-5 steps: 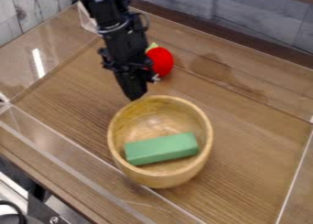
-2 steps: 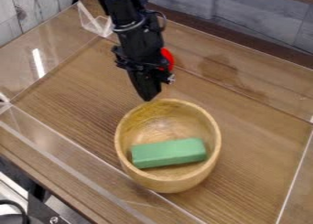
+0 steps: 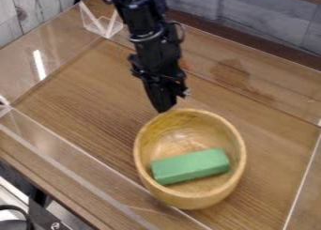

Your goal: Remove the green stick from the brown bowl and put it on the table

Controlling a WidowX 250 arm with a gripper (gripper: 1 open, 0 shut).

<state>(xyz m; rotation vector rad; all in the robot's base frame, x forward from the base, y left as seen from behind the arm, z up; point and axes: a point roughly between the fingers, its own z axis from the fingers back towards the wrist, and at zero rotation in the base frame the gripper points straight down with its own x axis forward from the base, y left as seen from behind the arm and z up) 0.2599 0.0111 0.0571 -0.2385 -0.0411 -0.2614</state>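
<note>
Evidently our end effector [image 3: 164, 104], jaws shut and empty, has nudged the brown bowl [image 3: 192, 161] rightward across the desk [image 3: 75, 112] since a second ago; the green stick [image 3: 191, 166] lies inside it; we judge extraction not begun.

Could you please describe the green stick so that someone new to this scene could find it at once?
On the wood-grain table, find the round tan brown bowl at lower right, just below the black gripper. The green stick lies flat inside it: a small matte bar, the only green thing in view.
</note>
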